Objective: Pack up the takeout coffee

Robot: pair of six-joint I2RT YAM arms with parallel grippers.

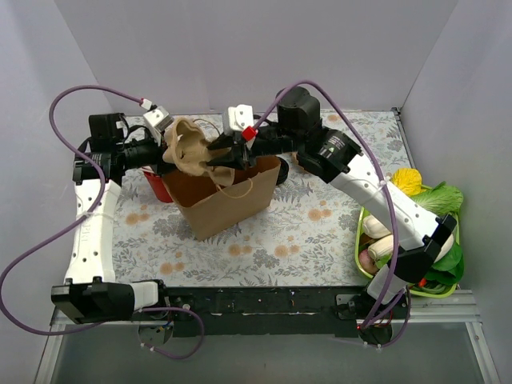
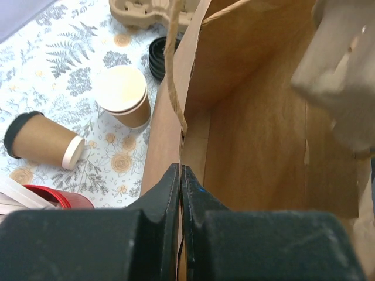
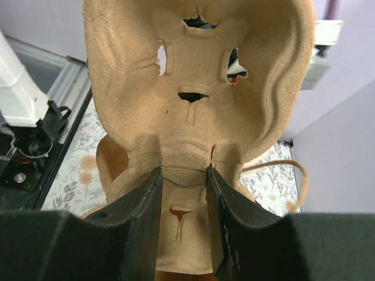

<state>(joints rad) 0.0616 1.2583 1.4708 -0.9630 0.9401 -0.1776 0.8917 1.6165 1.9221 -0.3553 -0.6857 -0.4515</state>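
Standing upright on the worktop (image 2: pixel 70 70) just behind the paper bag (image 1: pixel 224 204), the takeout coffee cup (image 2: pixel 122 93) is untouched and seems to have no lid on. Some black lids (image 2: pixel 157 55) lie a little beyond it.

The step in hand looks like seating the pulp carrier (image 3: pixel 193 76) in the bag first. To do it well, pull the bag's rim taut and outward so the mouth gapes. Turn the carrier from its tilted hang to level, then lower it straight down, clear of the handle loop.

The left fingers (image 2: pixel 167 193) are clenched on the bag's left rim. The right fingers (image 3: pixel 143 222) grasp the carrier's middle web.

The left arm (image 1: pixel 92 224) runs up the left side and bends inward. The right arm (image 1: pixel 384 200) stretches diagonally across, its wrist above the bag's mouth.
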